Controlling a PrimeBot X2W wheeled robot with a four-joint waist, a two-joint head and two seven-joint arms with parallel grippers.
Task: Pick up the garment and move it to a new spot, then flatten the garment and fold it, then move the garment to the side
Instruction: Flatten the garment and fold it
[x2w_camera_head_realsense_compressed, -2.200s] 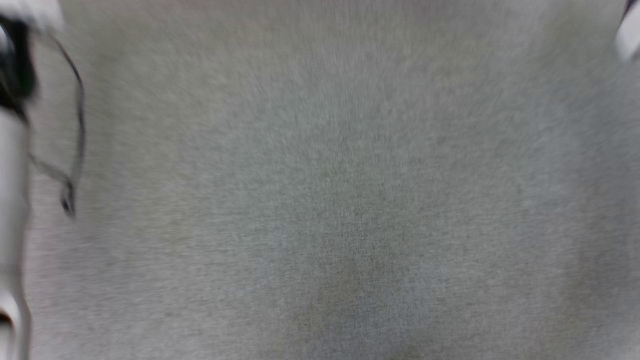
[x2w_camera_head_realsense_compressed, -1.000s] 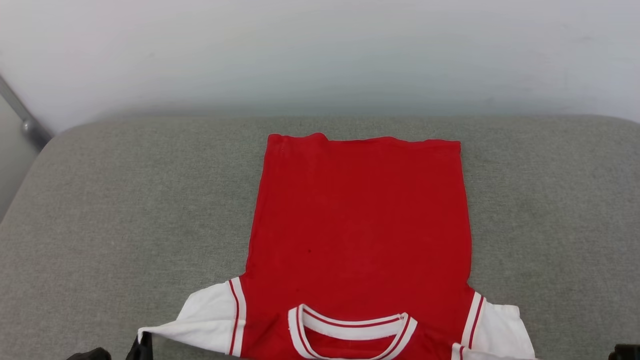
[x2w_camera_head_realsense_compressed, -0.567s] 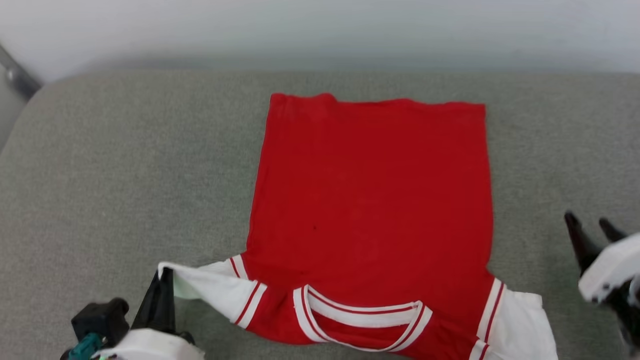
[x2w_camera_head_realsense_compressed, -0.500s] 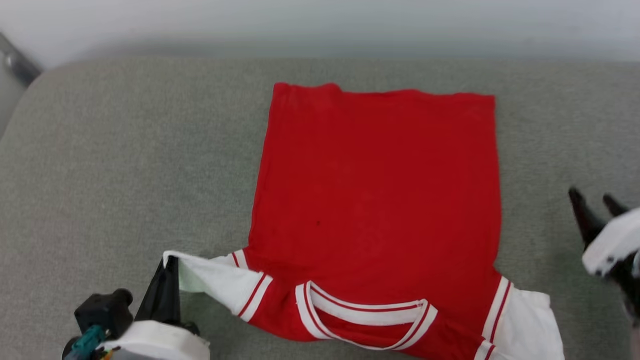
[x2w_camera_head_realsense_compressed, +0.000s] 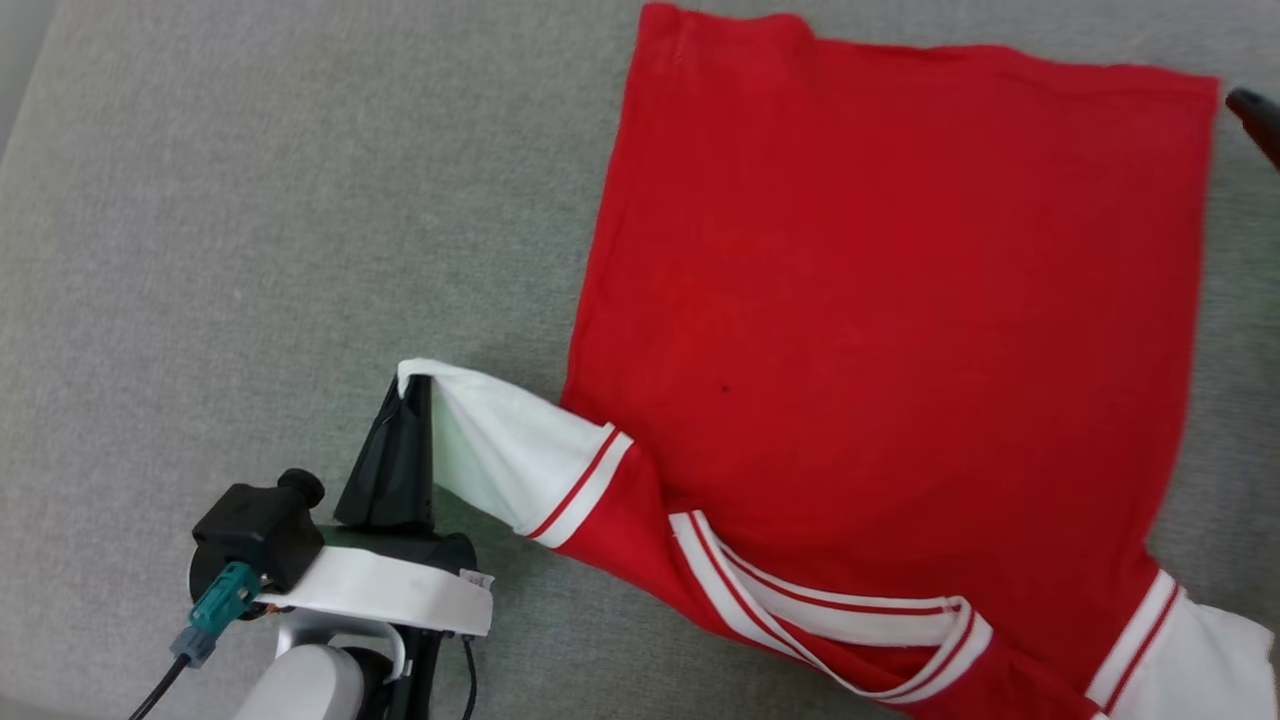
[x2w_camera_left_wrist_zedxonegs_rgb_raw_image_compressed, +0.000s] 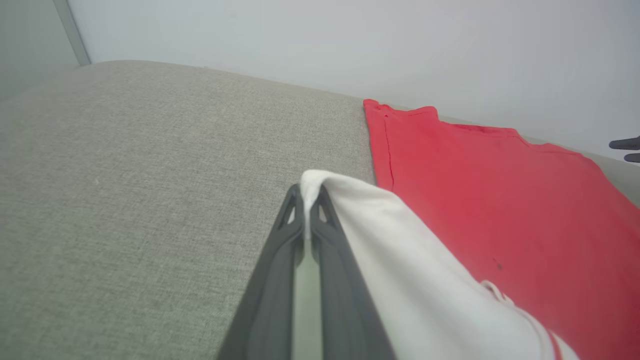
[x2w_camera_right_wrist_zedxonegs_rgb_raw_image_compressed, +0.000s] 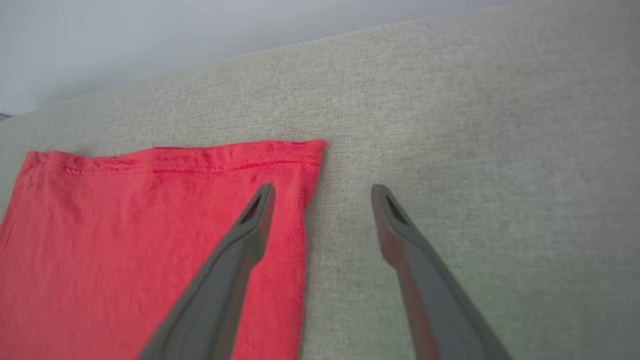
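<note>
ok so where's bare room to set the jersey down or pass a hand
Widest bare cushion lies left of the jersey, beyond the left end effector pinching its sleeve. More lies right of the hem, past the open right end effector. Crowded near the collar.

Matt cloth garment (x2w_camera_head_realsense_compressed: 880, 300), coarse-woven cushion (x2w_camera_head_realsense_compressed: 250, 250)

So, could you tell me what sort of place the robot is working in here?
Probably an indoor test room: a red shirt lies on a padded grey fabric surface, like a cushion, against a plain pale wall.
</note>
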